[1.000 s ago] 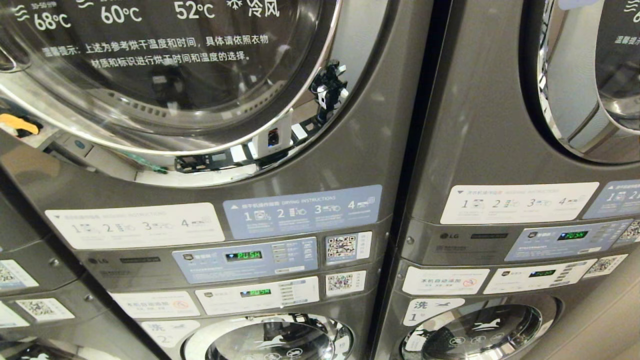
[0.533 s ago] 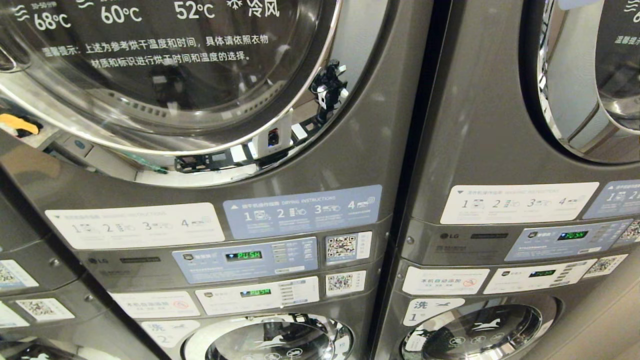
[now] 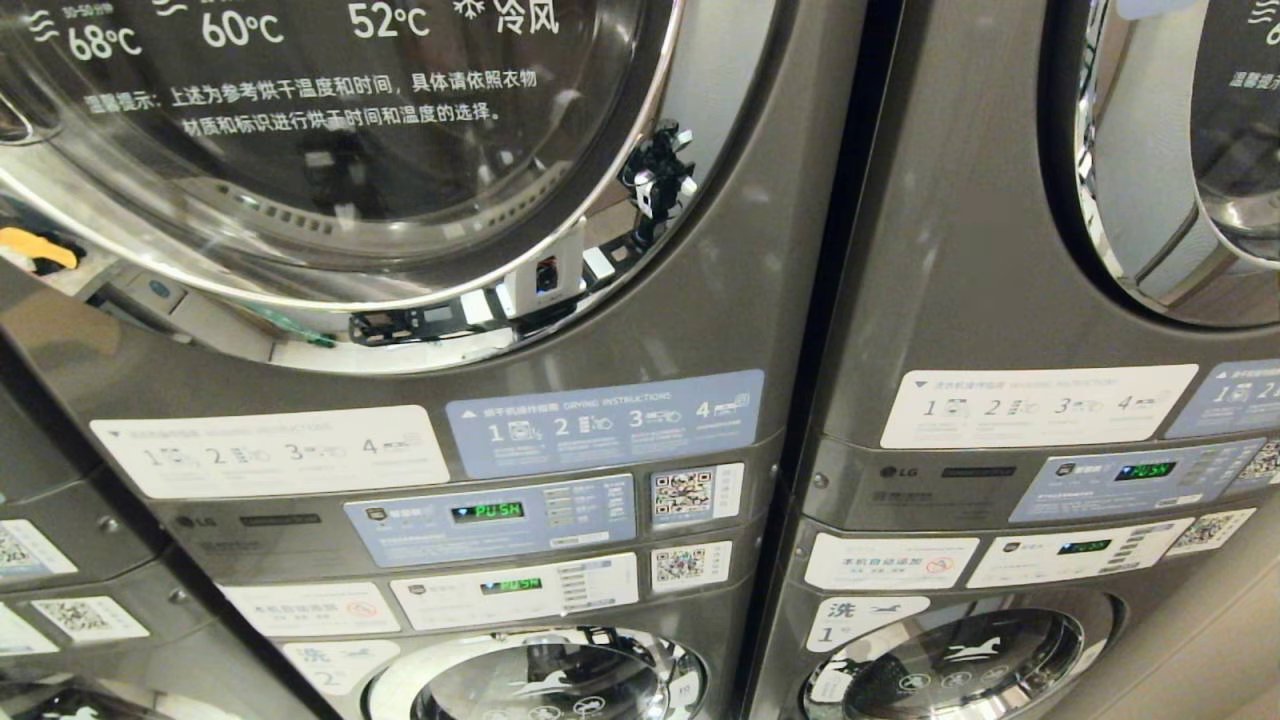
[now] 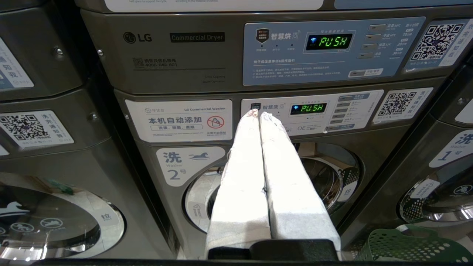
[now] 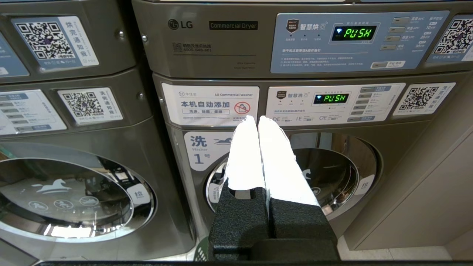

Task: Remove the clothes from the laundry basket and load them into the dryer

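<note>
The dryer (image 3: 330,150) fills the upper left of the head view, its round glass door closed above a blue control panel (image 3: 490,518). No arm shows in that view. My left gripper (image 4: 257,113) hangs shut and empty, its white-wrapped fingers pressed together in front of washer 2 (image 4: 325,177). My right gripper (image 5: 257,118) is also shut and empty, in front of washer 1 (image 5: 332,173). A corner of the green laundry basket (image 4: 414,245) shows low beside the left gripper, and a sliver of the laundry basket (image 5: 201,254) shows under the right one. The clothes are out of view.
A second stacked machine (image 3: 1000,250) stands to the right, with its own round door (image 3: 1180,160) and panel (image 3: 1130,478). A third stack (image 3: 60,560) is at the left edge. Beige wall (image 5: 436,177) and floor tiles (image 5: 391,253) lie right of washer 1.
</note>
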`<state>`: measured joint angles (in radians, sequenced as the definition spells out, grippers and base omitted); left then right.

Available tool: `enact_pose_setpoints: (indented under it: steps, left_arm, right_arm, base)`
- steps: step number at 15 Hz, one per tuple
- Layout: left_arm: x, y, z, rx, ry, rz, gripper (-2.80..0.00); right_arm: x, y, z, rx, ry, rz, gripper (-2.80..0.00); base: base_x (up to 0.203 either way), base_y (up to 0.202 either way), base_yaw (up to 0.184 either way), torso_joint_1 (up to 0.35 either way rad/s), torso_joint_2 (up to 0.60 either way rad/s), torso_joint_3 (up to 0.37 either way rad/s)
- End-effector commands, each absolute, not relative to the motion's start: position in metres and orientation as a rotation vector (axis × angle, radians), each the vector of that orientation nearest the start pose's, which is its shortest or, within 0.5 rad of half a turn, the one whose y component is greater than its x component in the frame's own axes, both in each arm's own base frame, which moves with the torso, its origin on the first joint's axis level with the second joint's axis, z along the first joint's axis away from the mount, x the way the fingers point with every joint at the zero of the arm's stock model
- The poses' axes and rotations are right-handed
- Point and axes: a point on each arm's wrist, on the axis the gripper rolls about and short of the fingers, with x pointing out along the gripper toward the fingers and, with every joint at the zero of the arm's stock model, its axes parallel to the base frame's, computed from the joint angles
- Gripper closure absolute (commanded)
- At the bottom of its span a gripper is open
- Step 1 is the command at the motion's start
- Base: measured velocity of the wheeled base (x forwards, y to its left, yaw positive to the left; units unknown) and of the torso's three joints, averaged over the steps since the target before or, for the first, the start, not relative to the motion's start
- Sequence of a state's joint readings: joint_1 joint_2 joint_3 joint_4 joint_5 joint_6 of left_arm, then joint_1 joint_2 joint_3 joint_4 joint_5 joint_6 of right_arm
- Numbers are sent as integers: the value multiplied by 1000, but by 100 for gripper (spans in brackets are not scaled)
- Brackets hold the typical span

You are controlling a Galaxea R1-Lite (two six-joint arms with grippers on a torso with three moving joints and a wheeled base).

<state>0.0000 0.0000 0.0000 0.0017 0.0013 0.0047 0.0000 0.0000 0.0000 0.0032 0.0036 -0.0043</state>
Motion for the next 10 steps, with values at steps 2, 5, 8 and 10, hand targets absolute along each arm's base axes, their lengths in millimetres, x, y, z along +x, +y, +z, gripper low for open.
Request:
enact_pose_setpoints:
  steps: [2,5,8,10]
  left_arm:
    - [-23,0,75,5,3,2,0]
    - [-23,0,75,5,3,2,0]
    - [-23,0,75,5,4,2,0]
    - [-23,0,75,5,3,2,0]
  right_arm:
    - [-23,0,75,-5,4,4,0]
    - [-23,0,75,-5,3,5,0]
    - [-23,0,75,-5,3,4,0]
    - [-23,0,75,-5,3,3,0]
  base:
    - [0,0,0,0,0,0]
    - [0,0,0,0,0,0]
    - [0,0,0,0,0,0]
    - [0,0,0,0,0,0]
